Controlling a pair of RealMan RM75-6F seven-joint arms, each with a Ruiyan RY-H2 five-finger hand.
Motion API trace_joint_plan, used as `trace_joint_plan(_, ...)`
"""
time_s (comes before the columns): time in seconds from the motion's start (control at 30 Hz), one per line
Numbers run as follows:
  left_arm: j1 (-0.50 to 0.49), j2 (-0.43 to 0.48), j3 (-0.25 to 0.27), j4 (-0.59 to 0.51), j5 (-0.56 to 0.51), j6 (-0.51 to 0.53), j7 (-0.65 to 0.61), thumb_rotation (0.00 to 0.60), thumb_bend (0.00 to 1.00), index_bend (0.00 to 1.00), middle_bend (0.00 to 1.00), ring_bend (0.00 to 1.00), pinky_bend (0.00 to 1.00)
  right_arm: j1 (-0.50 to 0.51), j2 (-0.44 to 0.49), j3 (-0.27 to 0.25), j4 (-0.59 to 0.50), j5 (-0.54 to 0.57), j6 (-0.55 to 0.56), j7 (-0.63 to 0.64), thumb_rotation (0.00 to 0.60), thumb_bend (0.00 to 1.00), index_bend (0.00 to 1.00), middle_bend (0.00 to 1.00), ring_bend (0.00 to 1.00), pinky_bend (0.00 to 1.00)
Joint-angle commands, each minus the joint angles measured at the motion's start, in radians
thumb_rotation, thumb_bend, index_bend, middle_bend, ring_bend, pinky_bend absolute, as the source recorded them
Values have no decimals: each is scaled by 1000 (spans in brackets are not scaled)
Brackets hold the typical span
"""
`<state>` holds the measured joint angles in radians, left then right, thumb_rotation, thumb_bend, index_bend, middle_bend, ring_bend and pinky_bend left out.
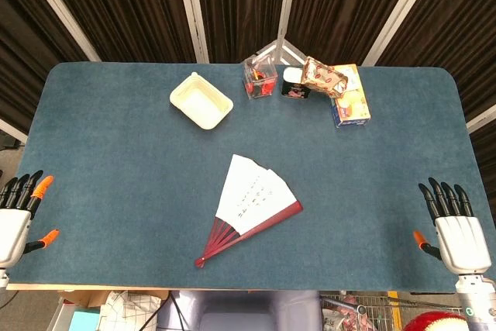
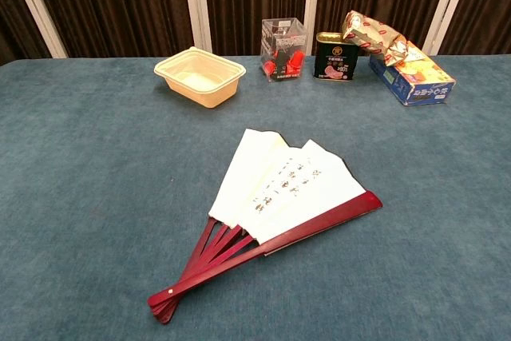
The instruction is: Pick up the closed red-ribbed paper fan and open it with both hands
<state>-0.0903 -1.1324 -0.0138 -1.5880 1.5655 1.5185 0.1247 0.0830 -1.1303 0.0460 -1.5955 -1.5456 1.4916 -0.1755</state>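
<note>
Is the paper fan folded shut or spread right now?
Partly spread: the paper fan lies flat on the table, several white panels fanned out, red ribs splayed from the pivot. Neither robot hand touches it.

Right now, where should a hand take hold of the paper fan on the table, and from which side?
Probably the red ribs near the pivot, from the near table edge. The paper fan lies flat and partly spread, with its pivot end pointing toward the robot. The bundled ribs there look sturdier than the paper. Both the left hand and right hand are empty.
</note>
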Motion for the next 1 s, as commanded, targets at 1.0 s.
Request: trace_joint_plan(1.0, 1, -13, -13, -8, -21, 0, 3, 600, 0, 0, 0, 0, 0, 133, -110, -50, 237, -324, 26, 144, 600, 285, 253, 15, 0, 0)
